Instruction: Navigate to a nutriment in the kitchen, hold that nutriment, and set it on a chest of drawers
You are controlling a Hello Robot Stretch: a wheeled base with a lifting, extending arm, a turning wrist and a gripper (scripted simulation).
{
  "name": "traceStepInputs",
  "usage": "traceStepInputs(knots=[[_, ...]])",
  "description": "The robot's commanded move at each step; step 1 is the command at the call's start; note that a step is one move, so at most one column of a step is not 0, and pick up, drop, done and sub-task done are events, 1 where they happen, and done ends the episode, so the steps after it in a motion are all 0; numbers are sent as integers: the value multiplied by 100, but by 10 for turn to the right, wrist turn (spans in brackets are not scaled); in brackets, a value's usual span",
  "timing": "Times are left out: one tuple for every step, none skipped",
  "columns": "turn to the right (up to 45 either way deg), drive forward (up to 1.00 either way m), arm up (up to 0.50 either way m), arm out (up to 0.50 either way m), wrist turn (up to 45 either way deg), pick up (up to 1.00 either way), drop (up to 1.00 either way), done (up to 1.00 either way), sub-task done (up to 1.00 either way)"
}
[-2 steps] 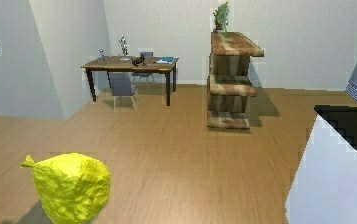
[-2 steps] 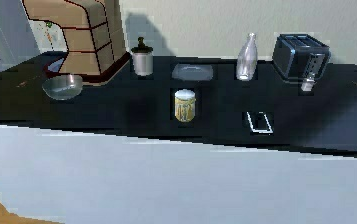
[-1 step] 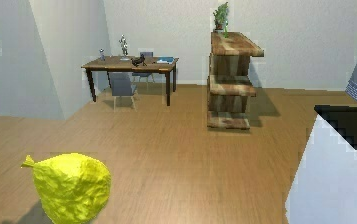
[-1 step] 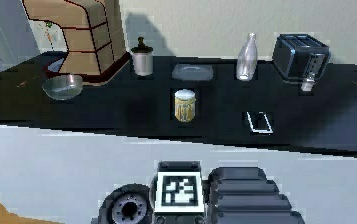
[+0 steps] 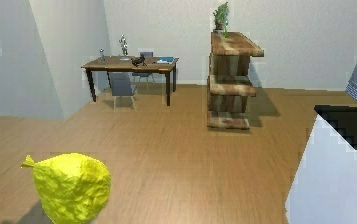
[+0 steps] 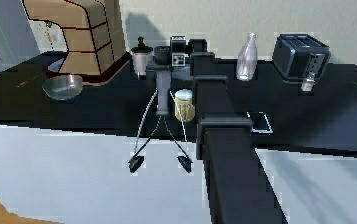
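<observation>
A small cream-coloured jar-like thing (image 6: pixel 185 105) with a white top stands on the black countertop (image 6: pixel 46 105), just right of the gripper's dark body. The arm (image 6: pixel 231 165) rises from the bottom edge, and the gripper (image 6: pixel 159 160) reaches left of it, its two thin fingers (image 6: pixel 137 161) pointing down over the counter's front edge. The gripper holds nothing. In the forward view a lumpy yellow object (image 5: pixel 71 187) sits low at the left on the wooden floor.
On the counter stand a beige stand mixer (image 6: pixel 86 35), a metal bowl (image 6: pixel 63 87), a small shaker (image 6: pixel 141 57), a clear bottle (image 6: pixel 247 57) and a dark toaster (image 6: pixel 298 55). Ahead are a wooden desk (image 5: pixel 131 68) with a chair, a wooden shelf (image 5: pixel 231 85) and a counter corner (image 5: pixel 336 165).
</observation>
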Motion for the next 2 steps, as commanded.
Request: traceStepInputs(knots=[[0, 0, 0, 0, 450, 0, 0, 0, 0], [0, 0, 0, 0, 450, 0, 0, 0, 0]])
